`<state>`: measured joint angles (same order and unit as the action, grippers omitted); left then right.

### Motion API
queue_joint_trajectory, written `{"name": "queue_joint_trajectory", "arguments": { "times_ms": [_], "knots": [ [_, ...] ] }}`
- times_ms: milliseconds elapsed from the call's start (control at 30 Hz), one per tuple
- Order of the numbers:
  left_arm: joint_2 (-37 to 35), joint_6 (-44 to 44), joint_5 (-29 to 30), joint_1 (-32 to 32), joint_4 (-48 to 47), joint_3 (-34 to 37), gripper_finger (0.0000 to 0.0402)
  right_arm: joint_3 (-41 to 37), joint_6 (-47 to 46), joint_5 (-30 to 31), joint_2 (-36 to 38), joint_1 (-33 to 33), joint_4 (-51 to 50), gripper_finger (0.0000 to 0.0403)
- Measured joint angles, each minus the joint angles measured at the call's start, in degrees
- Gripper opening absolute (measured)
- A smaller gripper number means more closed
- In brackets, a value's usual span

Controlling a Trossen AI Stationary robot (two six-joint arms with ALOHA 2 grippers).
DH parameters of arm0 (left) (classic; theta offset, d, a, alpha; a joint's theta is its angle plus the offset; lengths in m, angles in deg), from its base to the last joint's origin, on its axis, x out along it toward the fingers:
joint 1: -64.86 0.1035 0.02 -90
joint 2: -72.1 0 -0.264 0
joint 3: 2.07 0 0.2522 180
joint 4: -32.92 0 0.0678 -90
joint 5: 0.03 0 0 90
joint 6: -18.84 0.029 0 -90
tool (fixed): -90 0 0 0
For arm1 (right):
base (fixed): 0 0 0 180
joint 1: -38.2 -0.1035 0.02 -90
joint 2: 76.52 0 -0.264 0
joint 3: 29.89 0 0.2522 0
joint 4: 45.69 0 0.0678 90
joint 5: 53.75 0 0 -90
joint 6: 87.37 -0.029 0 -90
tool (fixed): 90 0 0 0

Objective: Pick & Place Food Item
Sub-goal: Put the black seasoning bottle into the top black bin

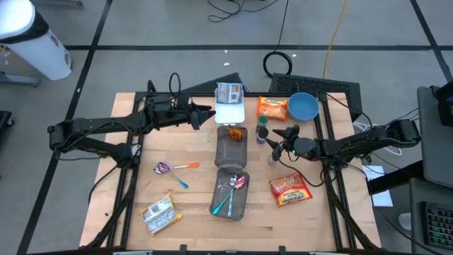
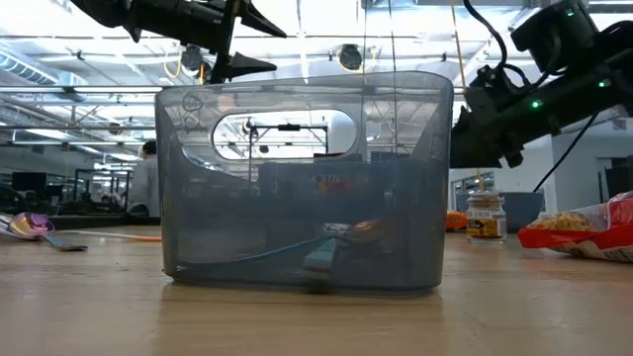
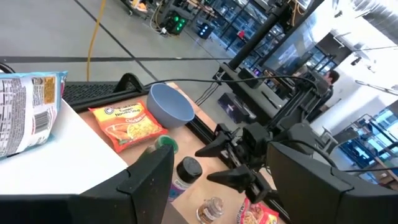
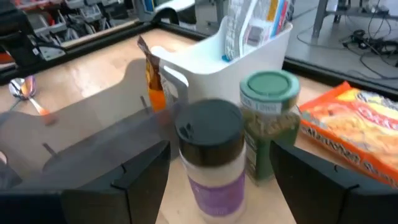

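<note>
Risk sits with the right tool (image 1: 274, 138), open and empty just before the black-capped jar (image 4: 211, 155), which stands touching the green-capped jar (image 4: 268, 121) (so closing may topple both), while the left tool (image 1: 210, 115) hovers open just left of the white bin (image 1: 230, 110) near the tabletop's far edge.

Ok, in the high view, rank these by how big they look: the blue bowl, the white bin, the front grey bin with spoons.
1. Front grey bin, largest.
2. White bin, clearly smaller.
3. Blue bowl, smallest, though not far behind the white bin.
</note>
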<state>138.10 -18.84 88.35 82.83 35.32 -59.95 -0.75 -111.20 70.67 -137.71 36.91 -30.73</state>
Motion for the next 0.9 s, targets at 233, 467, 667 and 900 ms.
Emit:
{"name": "queue_joint_trajectory", "arguments": {
  "times_ms": [233, 467, 667, 900],
  "knots": [
    [0.0, 0.0, 0.0, 0.0, 0.0, 0.0, 0.0269, 0.0, 0.9, -2.0, -5.2, 1.8, 7.3, 0.0267],
    [0.0, 0.0, 0.0, 0.0, 0.0, 0.0, 0.0269, 0.1, 0.4, -4.5, -9.6, 2.5, 12.9, 0.0267],
    [0.0, -0.1, 0.0, 0.0, 0.0, 0.0, 0.0269, 0.1, -0.6, -4.3, -12.3, 2.9, 14.5, 0.0267],
    [0.0, 0.2, 0.0, 0.0, -0.1, 0.0, 0.0269, 0.1, -1.6, -4.5, -14.5, 4.8, 18.0, 0.0267]
  ]
}}
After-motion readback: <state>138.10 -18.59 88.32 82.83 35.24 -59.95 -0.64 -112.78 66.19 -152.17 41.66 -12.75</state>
